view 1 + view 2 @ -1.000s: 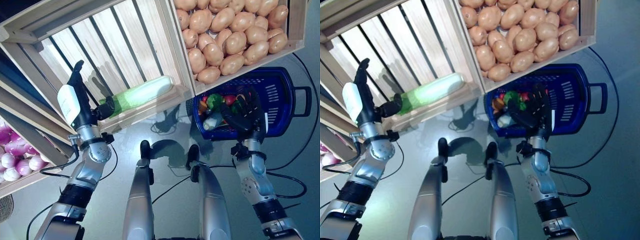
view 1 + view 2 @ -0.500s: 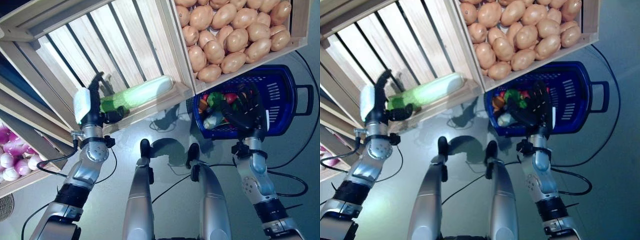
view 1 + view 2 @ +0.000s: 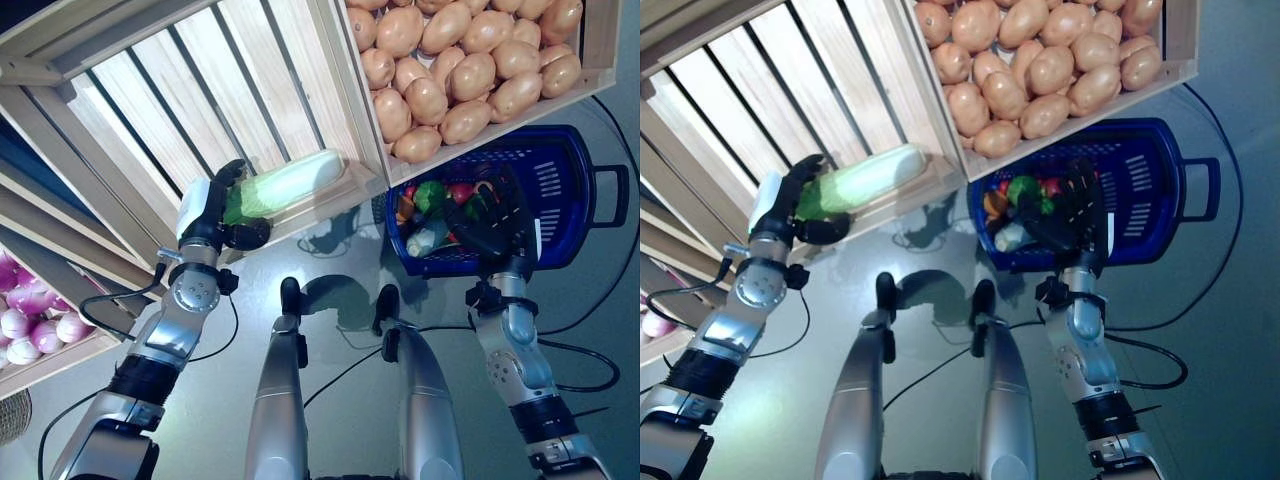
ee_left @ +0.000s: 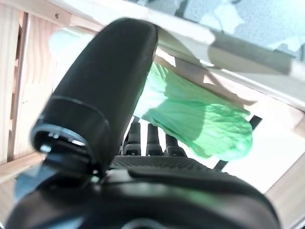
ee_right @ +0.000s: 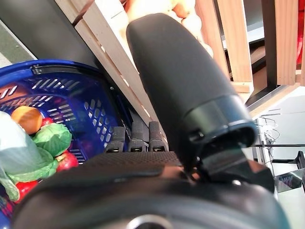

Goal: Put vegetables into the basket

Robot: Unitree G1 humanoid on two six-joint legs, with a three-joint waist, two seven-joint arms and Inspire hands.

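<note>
A long pale green cabbage lies on the slats of the wooden crate, against its low front edge. My left hand is at the cabbage's dark green leafy end. Its fingers reach over the leaves and its thumb sits under them, all still straight, so the hand is open. The blue basket stands on the floor to the right and holds green, red, orange and white vegetables. My right hand hovers open over the basket's near side with nothing in it.
A crate full of potatoes hangs over the basket's far rim. Purple and white onions fill a lower crate at the far left. The basket's handle points right.
My left hand has moved right along the crate and now straddles the cabbage's leafy end. The right hand has stayed over the basket.
</note>
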